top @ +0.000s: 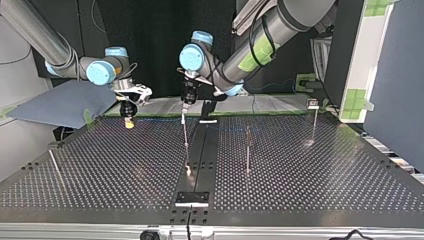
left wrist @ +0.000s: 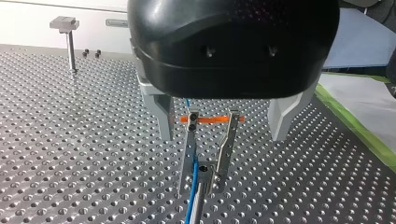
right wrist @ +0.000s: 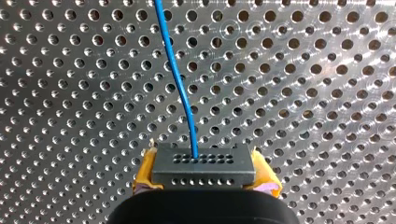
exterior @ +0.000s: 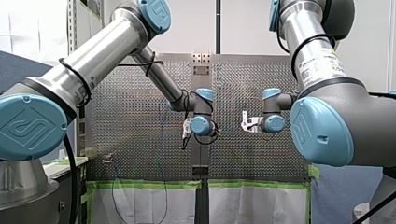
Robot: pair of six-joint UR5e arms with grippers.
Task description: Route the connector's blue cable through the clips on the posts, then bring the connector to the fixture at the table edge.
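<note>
My right gripper (right wrist: 203, 181) is shut on the dark grey connector (right wrist: 203, 165), one yellow pad (right wrist: 144, 176) on each side. The blue cable (right wrist: 180, 79) leaves the connector's face and runs away over the perforated plate. My left gripper (left wrist: 223, 137) stands open, its grey fingers (left wrist: 163, 116) wide on both sides of a metal clip (left wrist: 208, 149) on a post. The cable (left wrist: 192, 191) runs up through that clip beside an orange band. In the top view my left gripper (top: 185, 102) hangs over the middle post (top: 185, 135) and my right gripper (top: 129, 121) is to its left, just above the table.
Two more posts (top: 247, 150) (top: 314, 122) stand at the top view's right, and a thin rod (top: 55, 167) at its left. A small black fixture plate (top: 192, 198) sits at the table's near edge on the dark centre strip. Another topped post (left wrist: 70, 42) stands far off beside my left gripper.
</note>
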